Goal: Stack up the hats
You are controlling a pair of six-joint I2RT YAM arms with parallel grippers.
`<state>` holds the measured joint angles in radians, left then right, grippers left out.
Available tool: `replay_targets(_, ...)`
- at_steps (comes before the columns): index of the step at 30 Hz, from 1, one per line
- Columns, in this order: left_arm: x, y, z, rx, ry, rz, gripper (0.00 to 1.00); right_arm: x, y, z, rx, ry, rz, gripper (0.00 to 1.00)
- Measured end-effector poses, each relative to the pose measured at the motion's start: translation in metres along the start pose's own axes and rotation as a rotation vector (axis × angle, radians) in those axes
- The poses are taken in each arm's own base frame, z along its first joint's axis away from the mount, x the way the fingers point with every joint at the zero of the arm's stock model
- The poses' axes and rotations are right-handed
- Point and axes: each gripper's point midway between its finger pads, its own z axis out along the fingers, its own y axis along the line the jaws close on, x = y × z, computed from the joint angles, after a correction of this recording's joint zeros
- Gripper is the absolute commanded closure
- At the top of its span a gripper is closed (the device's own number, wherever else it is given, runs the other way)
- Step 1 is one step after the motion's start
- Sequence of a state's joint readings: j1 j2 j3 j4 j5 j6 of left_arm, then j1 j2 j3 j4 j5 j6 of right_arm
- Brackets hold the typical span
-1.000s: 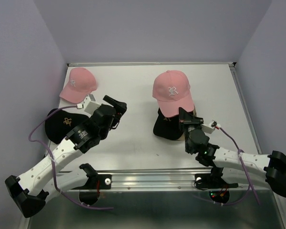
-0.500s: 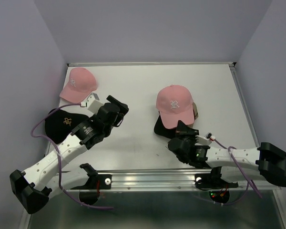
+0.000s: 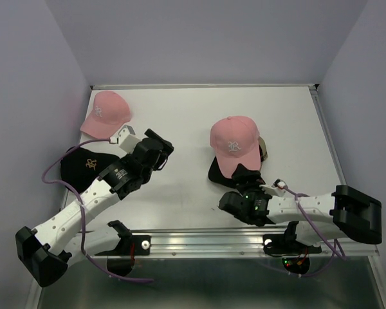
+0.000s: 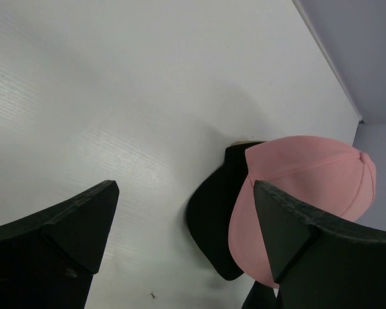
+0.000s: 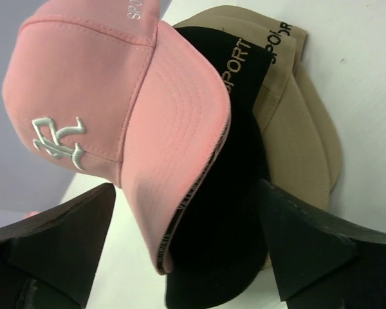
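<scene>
On my right wrist view I can read "SPORT" in tan letters on the black cap (image 5: 235, 193), and partly cut-off "SPO" lettering on the tan caps (image 5: 309, 135) under it and on the pink cap (image 5: 109, 90) on top. The pink cap also carries a white embroidered "R". This stack sits toward the right side of the white surface (image 3: 180, 122). A second pink cap (image 3: 105, 112) lies in the far left corner, and a second black cap (image 3: 83, 167) with a gold emblem lies at the left edge. My right claw (image 5: 184, 193) is spread just short of the stack's brims, gripping nothing. My left claw (image 4: 184, 187) is spread over bare surface. The walls (image 3: 199, 38) are pale lilac, and a metal rail (image 3: 199, 241) runs along the near edge.
</scene>
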<state>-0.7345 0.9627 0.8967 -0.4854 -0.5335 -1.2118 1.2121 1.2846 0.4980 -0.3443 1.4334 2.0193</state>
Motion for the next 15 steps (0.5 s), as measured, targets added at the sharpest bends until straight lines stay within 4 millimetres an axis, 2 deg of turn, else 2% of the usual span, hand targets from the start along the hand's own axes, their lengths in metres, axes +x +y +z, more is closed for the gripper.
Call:
replay_targets(4, 0.002, 0.003, 0.003, -0.017, 0.004, 0.01, 0.01, -0.006, -0.01, 0.0, 0.006, -0.001, -0.044, 0.0)
replay_targets(11, 0.004, 0.004, 0.005, -0.023, 0.008, 0.017, 0.01, -0.024, -0.015, -0.002, 0.017, -0.003, -0.124, 0.0)
replay_targets(15, 0.003, 0.003, 0.005, -0.022, 0.007, 0.018, 0.01, -0.043, 0.001, -0.008, 0.042, 0.023, -0.179, 0.0)
